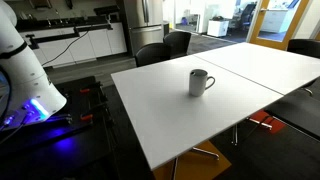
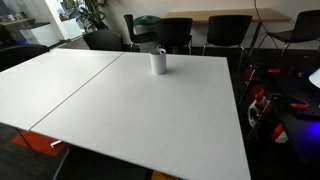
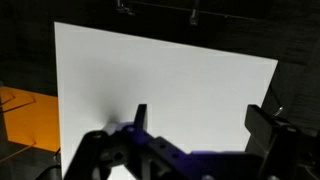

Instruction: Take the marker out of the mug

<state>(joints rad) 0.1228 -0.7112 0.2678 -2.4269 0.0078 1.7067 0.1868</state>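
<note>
A light grey-white mug with a loop handle stands upright on the white table, seen in both exterior views (image 1: 201, 83) (image 2: 158, 62). The marker is too small to make out; only the mug's dark mouth shows. In the wrist view my gripper (image 3: 202, 125) is open and empty, its two dark fingers spread wide above bare white table top (image 3: 170, 75). The mug is not in the wrist view. The gripper does not show in either exterior view; only the white arm body (image 1: 22, 62) shows at the table's side, well away from the mug.
Two white tables (image 1: 190, 110) are pushed together with a seam between them. Black chairs (image 2: 183, 32) stand along the far edge behind the mug. Blue-lit gear and cables (image 2: 290, 105) lie on the dark stand by the robot. An orange floor patch (image 3: 25, 120) lies beyond the table edge.
</note>
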